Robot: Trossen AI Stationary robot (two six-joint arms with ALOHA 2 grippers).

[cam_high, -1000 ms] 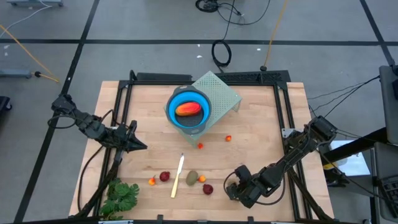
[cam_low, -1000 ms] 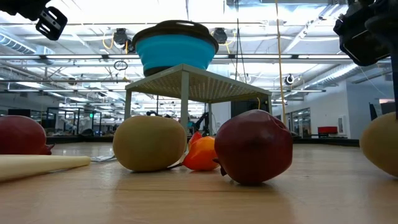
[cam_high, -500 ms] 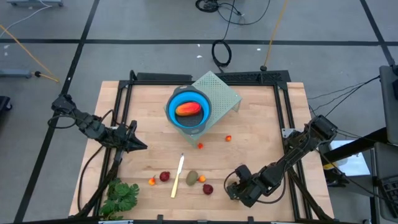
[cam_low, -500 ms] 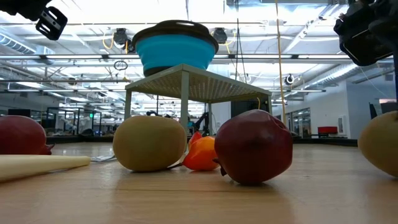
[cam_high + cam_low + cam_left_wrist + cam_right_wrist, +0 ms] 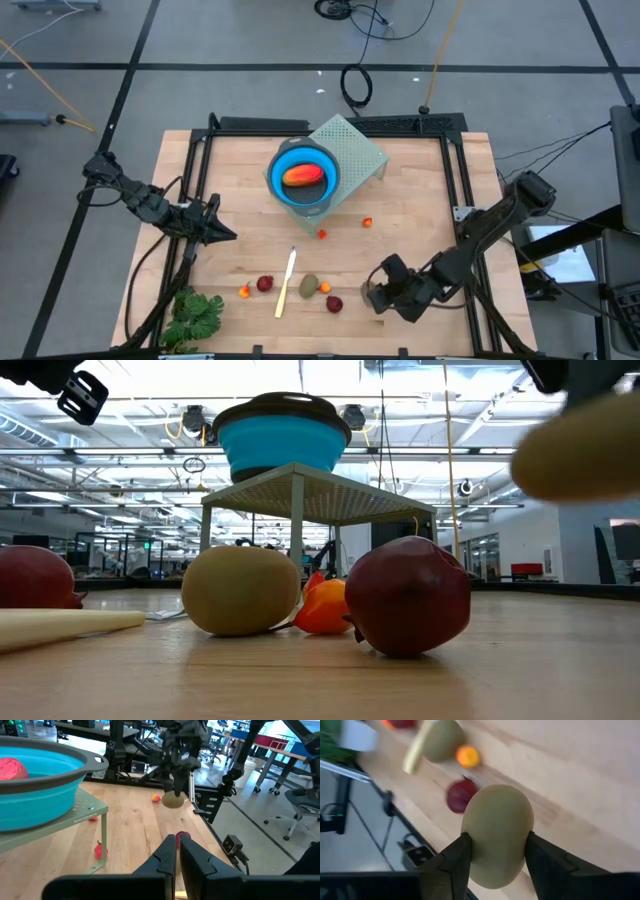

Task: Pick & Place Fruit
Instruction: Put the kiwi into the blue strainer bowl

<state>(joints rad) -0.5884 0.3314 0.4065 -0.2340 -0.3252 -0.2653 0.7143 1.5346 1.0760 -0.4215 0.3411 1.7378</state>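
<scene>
My right gripper (image 5: 373, 296) hangs near the table's front edge, shut on a brown-green oval fruit (image 5: 497, 834), which also shows high up in the low view (image 5: 580, 445). On the table lie another brown-green oval (image 5: 309, 286), two dark red balls (image 5: 264, 284) (image 5: 334, 303) and small orange and red bits (image 5: 325, 288) (image 5: 322, 234). An orange-red oblong (image 5: 302, 174) lies in the blue bowl (image 5: 285, 190) on a pale perforated stand (image 5: 355, 150). My left gripper (image 5: 228, 235) waits shut at the left. My right gripper pinches the oval fruit's two opposite sides (image 5: 470, 840) between its two fingers (image 5: 451, 862). The fingers come from above, pointing down. The fruit is lifted clear of the table, about half of it showing past the fingertips.
A thin cream stick (image 5: 286, 282) lies between the fruit at the front. A leafy green bunch (image 5: 195, 315) sits at the front left corner. Black frame rails (image 5: 452, 190) run along the table's sides. Bare wood shows right of the stand.
My right gripper has risen from the table with the brown-green oval, which rested on the wood before and now hangs well clear of it. The other fruit has stayed in place.
</scene>
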